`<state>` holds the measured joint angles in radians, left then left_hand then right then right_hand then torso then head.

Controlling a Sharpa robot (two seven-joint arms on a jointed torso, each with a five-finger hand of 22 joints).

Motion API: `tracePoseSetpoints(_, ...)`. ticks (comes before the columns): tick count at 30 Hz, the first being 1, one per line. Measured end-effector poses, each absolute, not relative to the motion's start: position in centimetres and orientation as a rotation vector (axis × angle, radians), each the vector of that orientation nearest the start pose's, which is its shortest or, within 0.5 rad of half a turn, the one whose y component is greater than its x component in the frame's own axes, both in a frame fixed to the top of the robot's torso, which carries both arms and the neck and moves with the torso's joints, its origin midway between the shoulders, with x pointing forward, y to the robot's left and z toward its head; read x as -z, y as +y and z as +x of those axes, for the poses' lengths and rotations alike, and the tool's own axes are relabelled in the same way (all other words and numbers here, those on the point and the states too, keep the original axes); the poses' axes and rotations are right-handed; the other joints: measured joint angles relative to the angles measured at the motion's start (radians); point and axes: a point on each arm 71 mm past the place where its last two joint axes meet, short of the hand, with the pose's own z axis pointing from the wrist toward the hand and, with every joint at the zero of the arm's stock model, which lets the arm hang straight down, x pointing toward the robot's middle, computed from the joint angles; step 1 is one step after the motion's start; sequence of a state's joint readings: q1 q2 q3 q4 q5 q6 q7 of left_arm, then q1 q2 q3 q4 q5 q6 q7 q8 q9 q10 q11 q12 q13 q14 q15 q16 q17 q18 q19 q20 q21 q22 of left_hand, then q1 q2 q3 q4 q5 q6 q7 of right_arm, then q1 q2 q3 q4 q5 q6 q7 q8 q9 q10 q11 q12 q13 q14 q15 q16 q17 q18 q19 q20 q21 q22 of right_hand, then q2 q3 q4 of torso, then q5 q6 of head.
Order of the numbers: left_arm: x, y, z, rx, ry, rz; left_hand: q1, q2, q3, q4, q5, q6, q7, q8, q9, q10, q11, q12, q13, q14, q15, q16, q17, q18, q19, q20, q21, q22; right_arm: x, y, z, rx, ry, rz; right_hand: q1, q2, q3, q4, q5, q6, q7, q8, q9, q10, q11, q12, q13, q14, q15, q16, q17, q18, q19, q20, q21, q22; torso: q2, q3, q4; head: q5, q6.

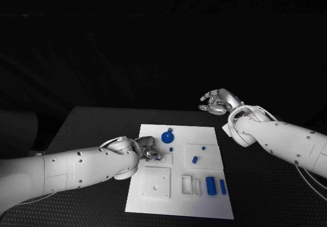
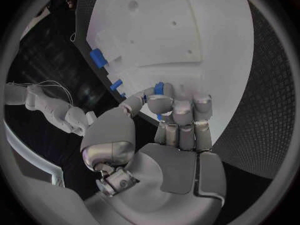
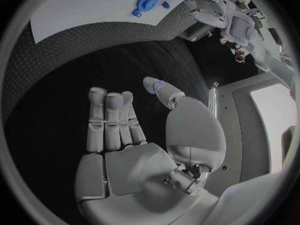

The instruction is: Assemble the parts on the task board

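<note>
Black table (image 1: 89,123) carried the white task board (image 1: 204,208) at centre, long axis running away from the robot. Board's far part bore a round blue part w/ a small tab (image 1: 167,137); right of it a raised square plate (image 1: 208,150) held a short blue peg (image 1: 195,160) and a tiny blue stud (image 1: 202,148). Near-left, a white square block w/ holes (image 1: 156,181); beside it two narrow slots (image 1: 191,185), whose contents could not be told. Near-right, two blue cylinders lay side by side, the thicker (image 1: 211,185) left of the thinner (image 1: 223,187), just apart. Left arm (image 1: 68,168) reached in over the board's left edge; left hand (image 1: 149,152) sat low at that edge, fingers curled, and in the left wrist view pinched a small blue part (image 2: 159,88) between thumb and fingers (image 2: 182,112). Right arm (image 1: 286,139) stood off the board's far-right corner, well apart from all parts; right hand (image 1: 219,101) was raised above the table, holding nothing, fingers (image 3: 107,117) slightly curled and thumb bent in toward them, per right wrist view.
</note>
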<state>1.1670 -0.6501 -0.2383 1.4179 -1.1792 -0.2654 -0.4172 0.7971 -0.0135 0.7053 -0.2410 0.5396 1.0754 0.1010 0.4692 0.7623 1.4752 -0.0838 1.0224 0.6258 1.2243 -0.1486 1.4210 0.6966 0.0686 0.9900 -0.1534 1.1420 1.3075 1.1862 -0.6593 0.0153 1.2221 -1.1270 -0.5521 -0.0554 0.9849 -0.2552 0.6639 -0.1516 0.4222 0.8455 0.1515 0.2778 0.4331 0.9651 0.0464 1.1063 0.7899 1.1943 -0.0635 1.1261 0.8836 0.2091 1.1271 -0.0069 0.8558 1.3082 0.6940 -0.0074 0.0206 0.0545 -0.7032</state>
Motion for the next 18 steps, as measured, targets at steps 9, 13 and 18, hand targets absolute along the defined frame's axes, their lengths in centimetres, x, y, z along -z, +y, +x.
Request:
tracePoseSetpoints(9,29.1,15.57,46.37,0.461,2.114,-0.131,-0.001,0.001,0.0,0.0,-0.035,0.0,0.0,0.046,0.001,-0.003,0.003,0.007,-0.007,0.0,0.0,0.004,-0.004,-0.002,0.0,0.0,0.0,0.0,18.09,-20.86,54.63,-0.693,1.474,0.312,0.0,0.0,0.0,0.0,0.0,0.003,0.0,0.0,0.0,0.0,0.0,0.0,-0.001,0.0,0.0,0.0,0.0,0.0,0.0,0.0,-0.001,0.0,0.0,0.0002,-0.0004,0.001,0.001)
tracePoseSetpoints(13,29.12,15.44,46.39,0.461,2.119,-0.126,-0.01,0.01,-0.008,0.009,-0.067,0.005,0.0,0.118,0.051,-0.003,0.003,0.012,-0.01,0.002,0.002,0.004,-0.006,-0.002,0.0,0.0,0.0,0.0,18.09,-20.88,54.63,-0.692,1.475,0.312,0.0,0.0,0.0,0.0,0.006,0.0,0.003,0.0,0.001,0.0,0.0,0.0,-0.001,0.0,0.0,0.0,-0.001,0.0,0.0,0.0,-0.004,0.0,0.0,0.0002,-0.0006,0.002,0.002)
tracePoseSetpoints(18,29.3,15.26,46.31,0.458,2.131,-0.119,-0.013,0.013,-0.007,0.016,-0.088,0.026,-0.003,0.126,0.039,-0.003,0.003,0.018,-0.011,0.004,0.0,0.009,-0.007,0.009,0.0,0.0,0.0,0.0,18.1,-20.88,54.63,-0.692,1.475,0.312,0.0,0.0,0.0,0.0,0.012,0.0,0.003,0.0,0.001,0.0,0.0,0.0,-0.003,0.0,0.0,0.0,-0.001,0.0,0.0,0.0,-0.004,0.0,0.0,0.0005,-0.0006,0.002,0.002)
